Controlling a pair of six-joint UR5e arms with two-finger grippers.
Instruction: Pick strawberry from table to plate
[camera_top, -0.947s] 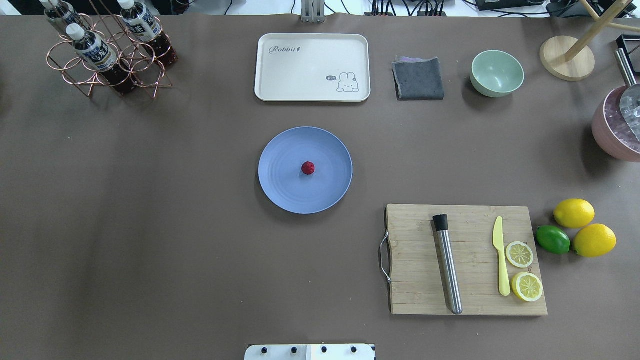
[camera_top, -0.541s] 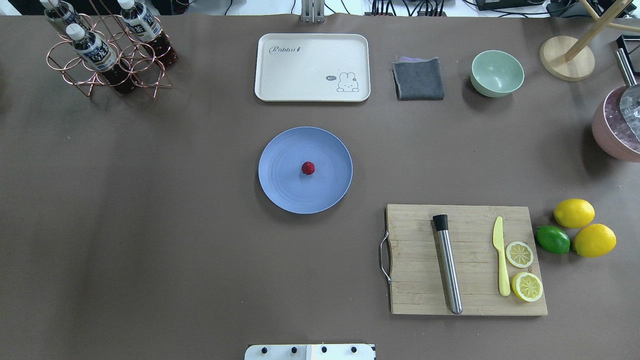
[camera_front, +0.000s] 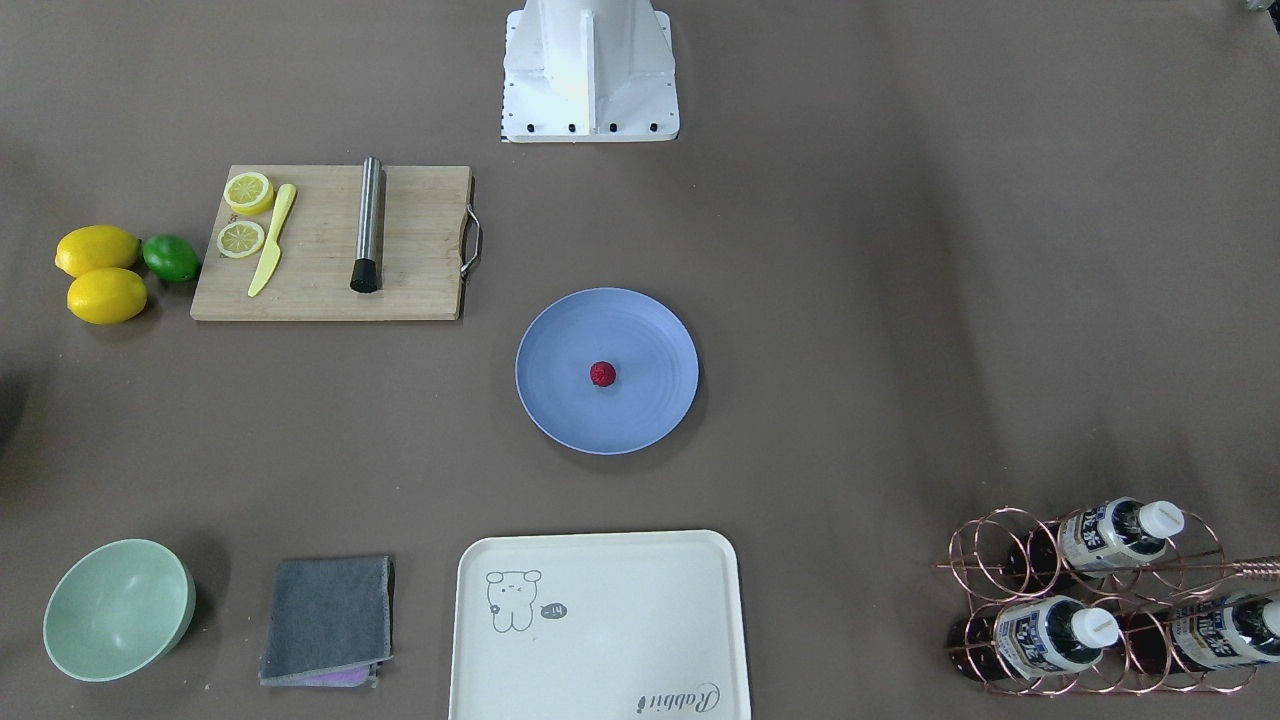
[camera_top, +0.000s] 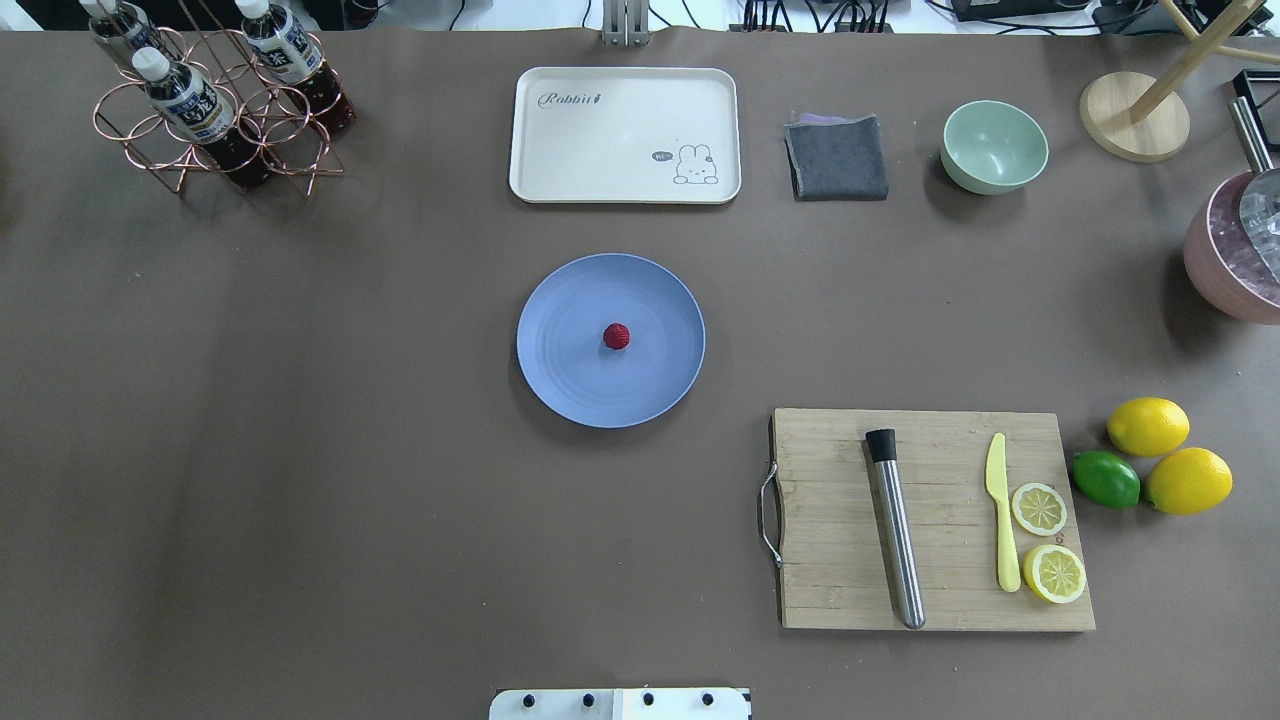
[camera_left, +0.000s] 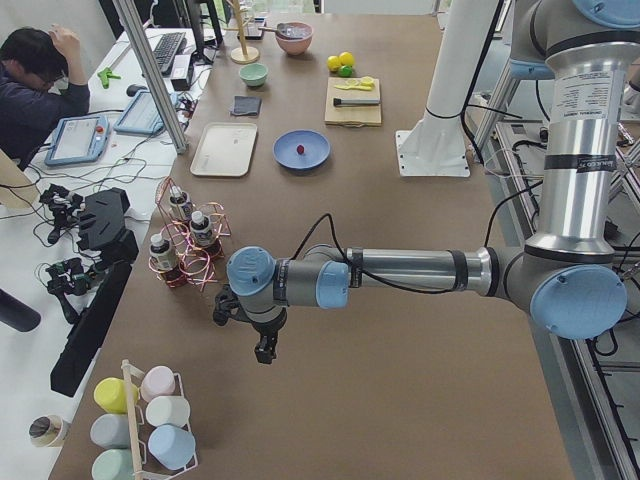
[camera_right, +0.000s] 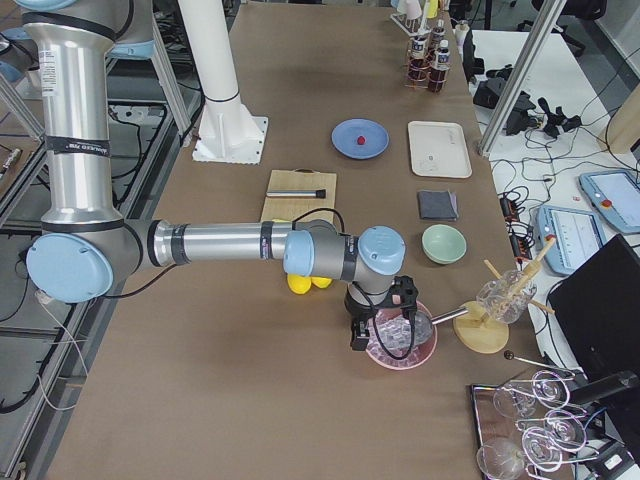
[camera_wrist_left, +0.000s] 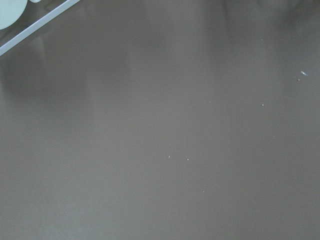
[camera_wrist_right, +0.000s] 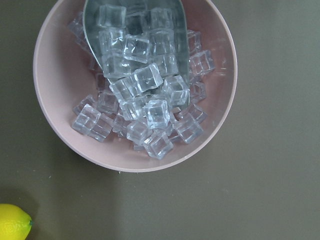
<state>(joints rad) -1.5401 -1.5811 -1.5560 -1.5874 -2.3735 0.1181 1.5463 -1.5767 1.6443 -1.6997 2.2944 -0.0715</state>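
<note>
We find the strawberry in the middle of the plate, the left gripper and right gripper far off at opposite ends of the table, claws apart or together we cannot tell, so we fear only a stray sweep rolling it off.

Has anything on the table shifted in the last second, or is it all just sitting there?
Nothing visibly changed in the overhead view. The strawberry lies at the middle of the plate exactly as before, and the cutting board and tray kept their places.
</note>
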